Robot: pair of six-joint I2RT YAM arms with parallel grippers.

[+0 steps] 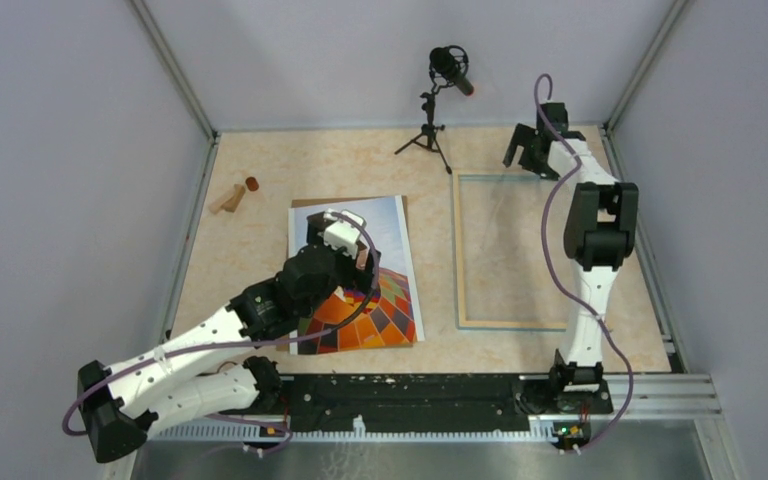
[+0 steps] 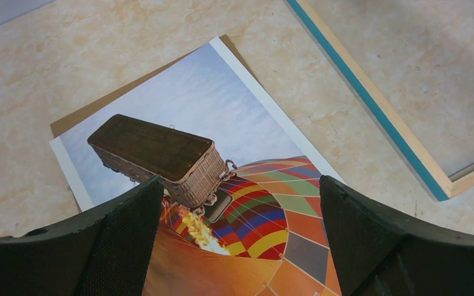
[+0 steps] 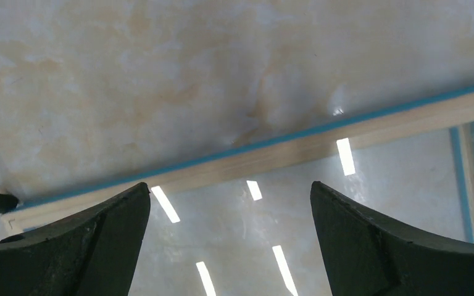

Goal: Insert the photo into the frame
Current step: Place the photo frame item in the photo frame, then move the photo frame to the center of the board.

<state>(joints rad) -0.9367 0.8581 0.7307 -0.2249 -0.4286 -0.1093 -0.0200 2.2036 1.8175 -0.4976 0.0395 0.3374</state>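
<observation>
Well, my left jaws are spread wide and pinch nothing. They hang over the photo (image 2: pixel 222 105), and the printed dark basket shows between the two pads in the left wrist view. The photo lies face up on the table (image 1: pixel 260 260), to the left of the frame (image 1: pixel 457 250) and apart from it, with a strip of bare table between them. Under the photo lies a brown cardboard board (image 2: pixel 74 121), peeping out along the far edge. Seen from above, my left arm (image 1: pixel 210 340) crosses the print and hides its middle.

My right jaws are spread too, holding nothing, over the frame's far edge. In the right wrist view the wood-and-blue rail runs across just beyond the tips, and the clear pane below throws back bright bars of light. Whether the tips touch the pane I cannot tell.

At the back of the table a microphone (image 1: pixel 451 68) stands on a small tripod, one foot near the frame's far left corner. Off to the far left lie small wooden pieces (image 1: pixel 228 198) beside a small red-brown thing (image 1: pixel 252 184), well away from photo and frame.
</observation>
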